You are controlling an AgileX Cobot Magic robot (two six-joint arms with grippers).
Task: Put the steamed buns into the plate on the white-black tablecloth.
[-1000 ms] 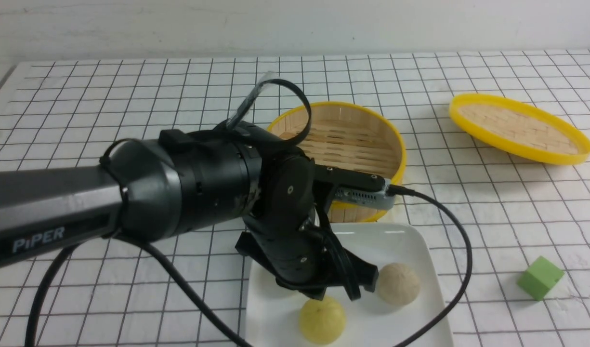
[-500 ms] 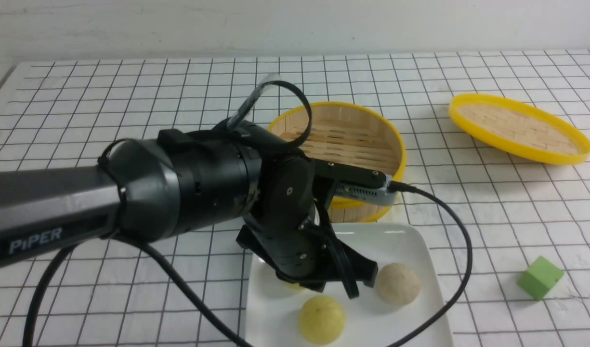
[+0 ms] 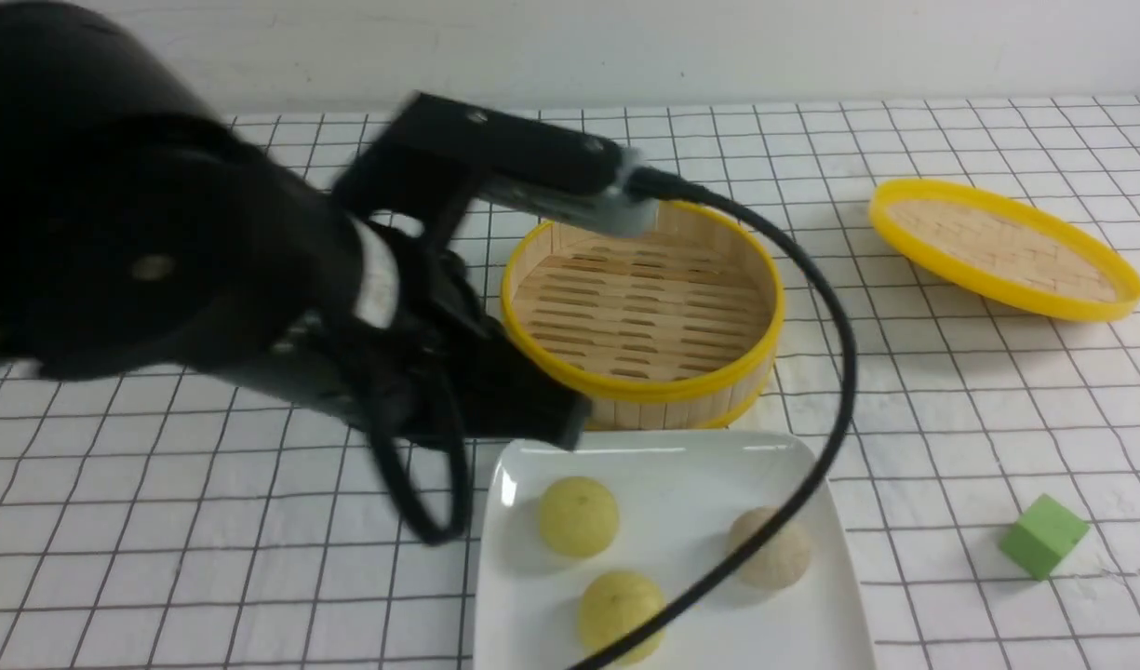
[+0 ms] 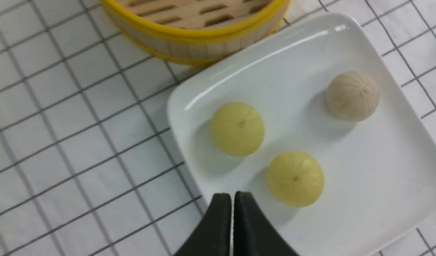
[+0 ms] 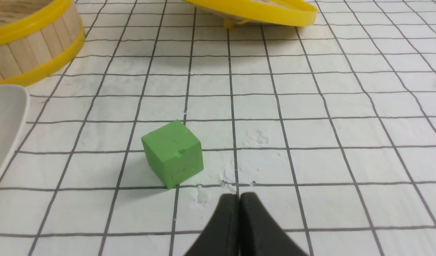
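Observation:
Three steamed buns lie in the white plate (image 3: pixel 681 484) on the white-black tablecloth (image 3: pixel 951 419): a pale yellow one (image 3: pixel 579 516) at the left, another yellow one (image 3: pixel 621 614) at the front, and a beige one (image 3: pixel 770 549) at the right. My left gripper (image 3: pixel 570 423) hovers shut and empty above the plate's back left corner. In the left wrist view its closed tips (image 4: pixel 233 195) sit over the plate's (image 4: pixel 346 177) edge, next to the front yellow bun (image 4: pixel 295 177). My right gripper (image 5: pixel 239 196) is shut and empty, low over the cloth near the green cube (image 5: pixel 173 153).
An empty yellow-rimmed bamboo steamer (image 3: pixel 639 307) stands just behind the plate. Its lid (image 3: pixel 1002 247) lies tilted at the back right. The green cube (image 3: pixel 1044 535) sits right of the plate. The left wrist's black cable (image 3: pixel 811 372) hangs across the plate's right side.
My left arm has risen and drawn back to the left off the plate. A second yellow bun now lies uncovered where the gripper was.

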